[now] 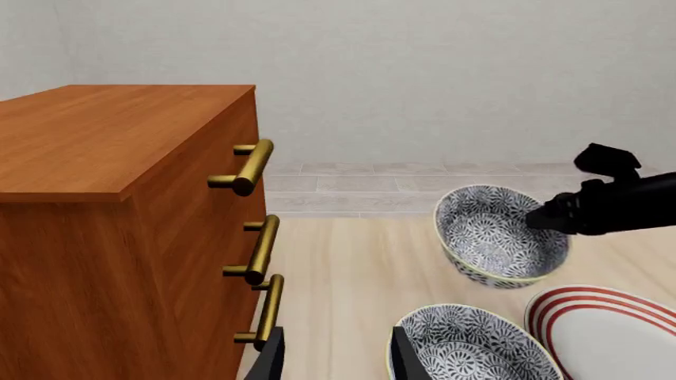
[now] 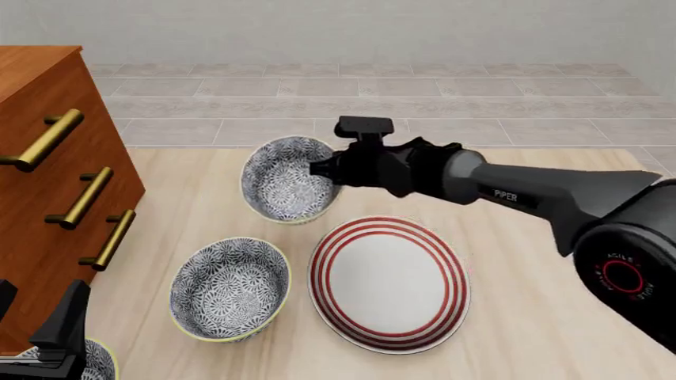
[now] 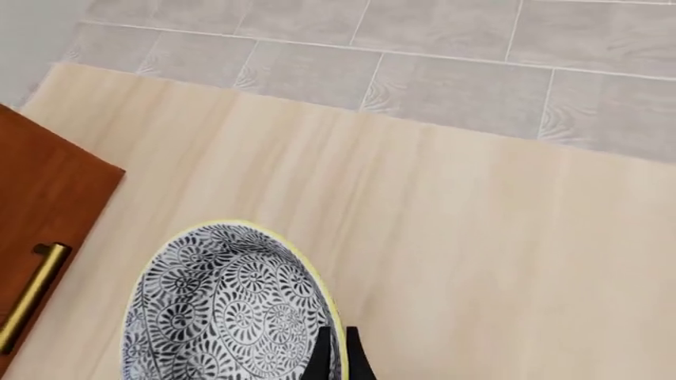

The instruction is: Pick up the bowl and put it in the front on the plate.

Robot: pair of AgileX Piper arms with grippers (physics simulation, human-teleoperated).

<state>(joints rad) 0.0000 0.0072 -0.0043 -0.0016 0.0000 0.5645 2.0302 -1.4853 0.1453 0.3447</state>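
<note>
Though tilted, bowl [image 2: 283,180] rim in right end effector [image 2: 320,169]

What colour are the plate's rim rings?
Red rings on the white plate; clearest in the front view.

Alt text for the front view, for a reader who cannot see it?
The right hand grips the rim of a tilted floral bowl beyond a red-ringed white plate. A second bowl sits left of the plate, beside a wooden drawer cabinet.

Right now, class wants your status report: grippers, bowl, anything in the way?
Right gripper shut on far bowl, lifted and tilted. Left gripper open, idle by the drawers. Plate bare; nothing blocking.
</note>
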